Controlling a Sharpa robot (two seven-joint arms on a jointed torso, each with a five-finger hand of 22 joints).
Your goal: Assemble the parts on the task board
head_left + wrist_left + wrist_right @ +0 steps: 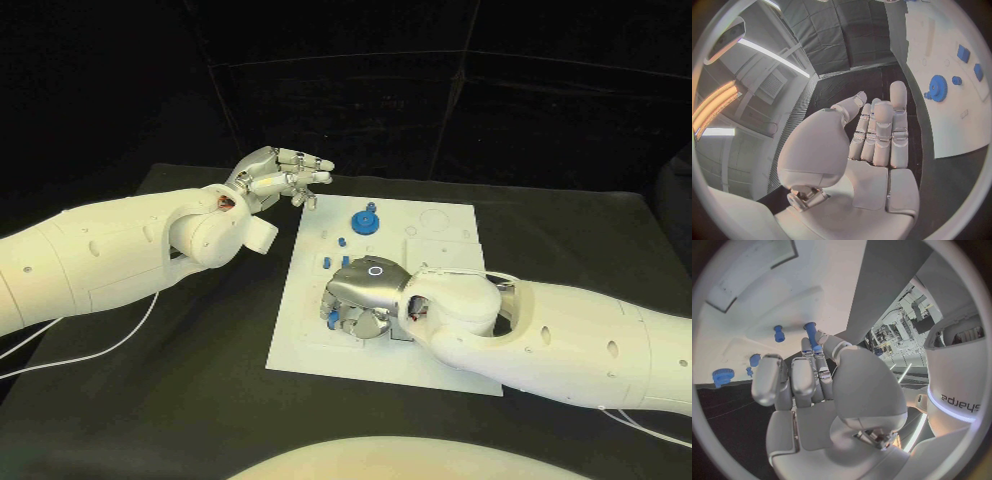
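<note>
**Right hand on a blue peg at the board; left hand held free**

Head view: the white board is seen on the black worktop. The right hand is lowered over its near part, beside small blue pieces. The left hand is raised past the board's far left corner, fingers loosely apart, nothing held. A blue gear is seated near the far edge.

Left wrist view: the fingers are extended, empty; the gear lies on the board.

Right wrist view: a blue peg is pinched at the fingertips, over the board.

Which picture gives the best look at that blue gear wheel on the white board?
The left wrist view: the blue gear sits unobstructed, teeth plainly visible, on the task board. The head view shows it smaller, at the board's far end. In the right wrist view it is a small shape near the rim.
</note>
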